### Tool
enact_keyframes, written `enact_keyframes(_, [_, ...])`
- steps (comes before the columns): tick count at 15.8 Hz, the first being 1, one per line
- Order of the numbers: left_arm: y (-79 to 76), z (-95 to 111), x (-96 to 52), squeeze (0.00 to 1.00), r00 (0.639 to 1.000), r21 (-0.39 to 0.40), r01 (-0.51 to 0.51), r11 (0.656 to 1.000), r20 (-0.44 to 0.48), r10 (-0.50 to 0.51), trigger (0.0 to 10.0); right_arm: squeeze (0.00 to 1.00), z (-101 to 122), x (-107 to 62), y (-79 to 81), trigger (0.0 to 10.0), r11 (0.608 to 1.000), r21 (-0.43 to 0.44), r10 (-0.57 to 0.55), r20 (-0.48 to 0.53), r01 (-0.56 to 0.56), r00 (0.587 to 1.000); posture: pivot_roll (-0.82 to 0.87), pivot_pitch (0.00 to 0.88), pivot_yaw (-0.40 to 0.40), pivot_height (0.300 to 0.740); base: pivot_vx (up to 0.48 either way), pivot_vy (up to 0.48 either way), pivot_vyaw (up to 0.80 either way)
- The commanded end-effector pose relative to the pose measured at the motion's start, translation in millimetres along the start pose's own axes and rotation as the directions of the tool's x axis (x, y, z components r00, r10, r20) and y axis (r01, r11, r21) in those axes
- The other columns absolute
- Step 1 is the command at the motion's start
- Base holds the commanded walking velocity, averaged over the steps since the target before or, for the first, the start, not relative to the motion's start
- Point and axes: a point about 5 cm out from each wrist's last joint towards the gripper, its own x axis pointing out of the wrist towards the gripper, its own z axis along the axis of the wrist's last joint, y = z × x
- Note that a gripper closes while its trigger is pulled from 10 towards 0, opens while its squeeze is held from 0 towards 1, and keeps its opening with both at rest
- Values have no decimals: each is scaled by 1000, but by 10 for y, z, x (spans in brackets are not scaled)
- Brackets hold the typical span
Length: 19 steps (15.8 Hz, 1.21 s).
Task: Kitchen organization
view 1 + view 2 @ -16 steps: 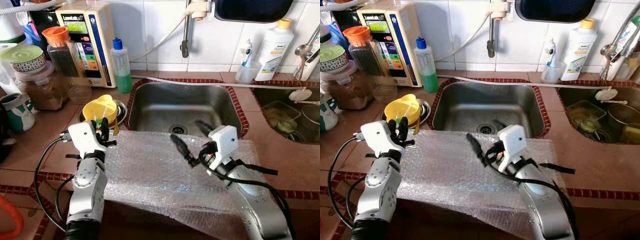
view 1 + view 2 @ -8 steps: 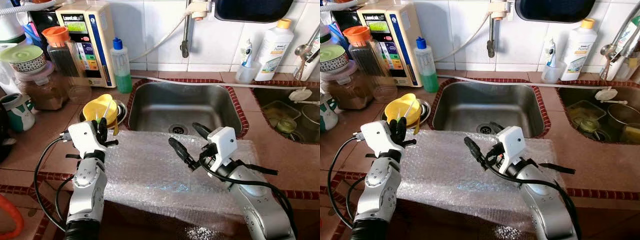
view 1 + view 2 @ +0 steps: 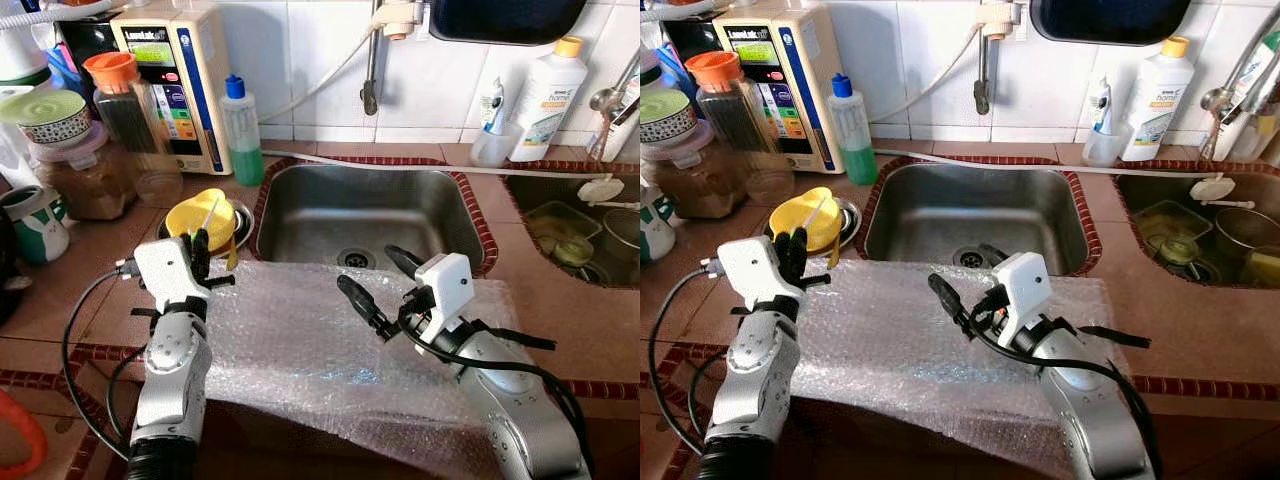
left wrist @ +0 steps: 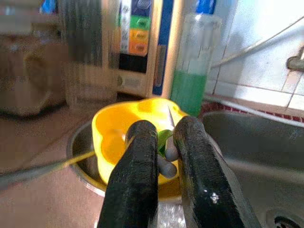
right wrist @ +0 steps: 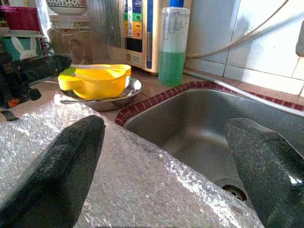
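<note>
A sheet of bubble wrap (image 3: 300,340) lies across the tiled counter's front edge, its far side reaching the steel sink (image 3: 370,215). My right gripper (image 3: 370,272) hovers open just above the wrap, fingers spread wide toward the sink and nothing between them (image 5: 164,126). My left gripper (image 3: 200,258) stands at the wrap's left edge with its fingers nearly together, right in front of a yellow bowl (image 3: 195,215) that sits in a metal dish (image 3: 240,222). In the left wrist view the yellow bowl (image 4: 114,128) lies just beyond the left gripper (image 4: 164,133); the gripper holds a thin utensil with a green handle.
A green soap bottle (image 3: 243,135), a water purifier (image 3: 170,80), jars (image 3: 85,175) and a mug (image 3: 35,225) crowd the left back. A faucet (image 3: 372,60) hangs over the sink. A white bottle (image 3: 545,100) and a second basin (image 3: 580,235) with dishes are on the right.
My left gripper has risen slightly in front of the yellow bowl. My right gripper has kept still above the bubble wrap and stays open.
</note>
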Motion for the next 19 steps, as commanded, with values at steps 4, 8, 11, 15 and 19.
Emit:
enact_keyframes(4, [-89, 201, 6, 0, 990, 107, 63, 992, 116, -75, 0, 0, 52, 13, -16, 10000, 1000, -9, -23, 25, 23, 999, -65, 0, 38, 740, 0, 0, 0])
enact_keyframes(8, [-224, 361, -13, 0, 947, 270, 165, 949, 224, -229, 0, 0, 96, 21, -142, 10000, 988, 111, -112, 58, 105, 992, -67, 0, 35, 740, 0, 0, 0])
enact_keyframes(11, [-439, 469, -82, 0, 853, 462, 259, 848, 302, -425, 0, 0, 147, 48, -372, 10000, 901, 368, -274, 76, 228, 959, -65, 0, 33, 740, 0, 0, 0])
enact_keyframes(15, [-685, 487, -73, 0, 759, 548, 351, 760, 309, -573, 0, 0, 208, 151, -474, 10000, 792, 575, -304, 77, 207, 950, -66, 0, 36, 740, 0, 0, 0])
enact_keyframes(19, [-996, 465, -98, 0, 638, 552, 498, 669, 289, -714, 0, 0, 361, 364, -596, 10000, 664, 736, -313, 117, 129, 943, -73, 0, 49, 740, 0, 0, 0])
